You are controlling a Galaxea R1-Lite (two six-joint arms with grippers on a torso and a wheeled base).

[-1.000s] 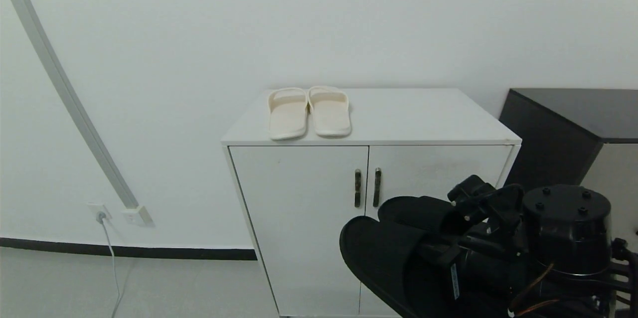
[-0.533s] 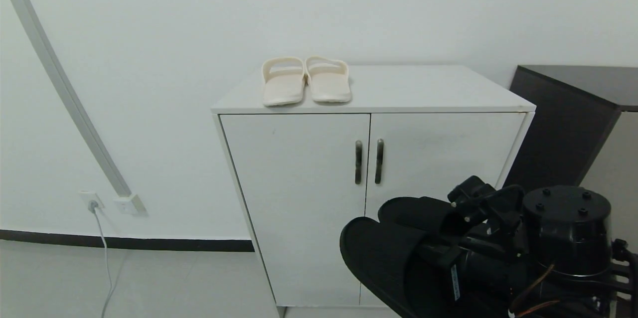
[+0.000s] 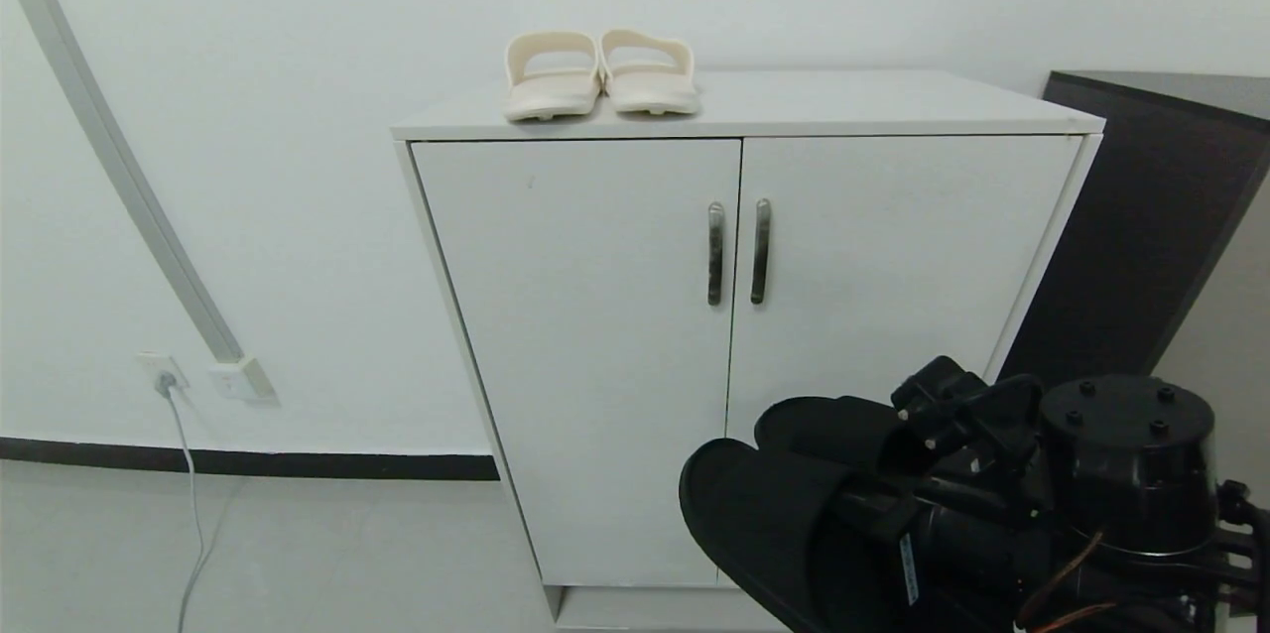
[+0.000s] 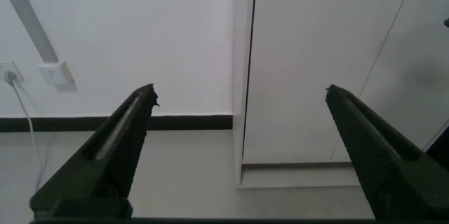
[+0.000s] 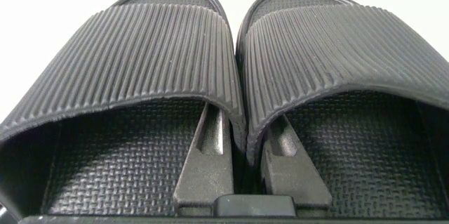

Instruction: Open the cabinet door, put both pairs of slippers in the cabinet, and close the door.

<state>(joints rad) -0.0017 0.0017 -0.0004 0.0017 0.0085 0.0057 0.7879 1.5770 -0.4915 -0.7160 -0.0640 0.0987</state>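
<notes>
Slippers in black [image 3: 779, 504] are being held low in front of the cabinet [image 3: 893, 102] by the right tool [image 5: 244, 147]. Its two fingers are going one into each shoe and squeezing the inner sides together. The white slippers [image 3: 598, 75] are sitting side by side on top of the cabinet, near its left end. The left tool [image 4: 236, 94] is hanging with its fingers wide apart and holding nothing, facing the cabinet's lower left corner.

Compared with a second ago, the whole head picture is sliding: the cabinet is showing higher up and much less of its top is showing. So the camera is going down, not the cabinet moving. The black pair is staying in the same spot in the picture. Both doors [image 3: 585, 345] are staying shut, and the handles [image 3: 714, 253] are now more face-on. It looks like the robot is getting ready to open a door, so no pair is inside yet.
</notes>
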